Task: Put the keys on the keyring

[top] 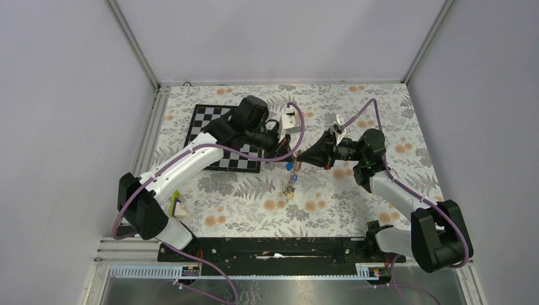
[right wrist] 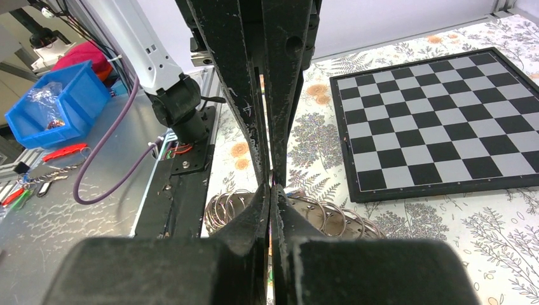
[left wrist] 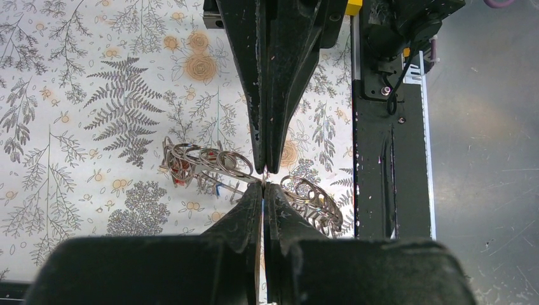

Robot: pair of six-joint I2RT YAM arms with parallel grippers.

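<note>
Both claws meet tip to tip above the tabletop (top: 241, 203), the left claw (left wrist: 263, 189) and right claw (right wrist: 271, 189) each pressed together on the keyring (top: 291, 184), whose chain of loops trails crosswise from them toward the near edge.

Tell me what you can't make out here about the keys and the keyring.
- Top external: the keys are too small to count, or to see threaded on the keyring.
- Left wrist: what the shut left gripper pinches is hidden where the two grippers meet.
- Right wrist: the right gripper covers the keyring's middle; no key shows.
</note>
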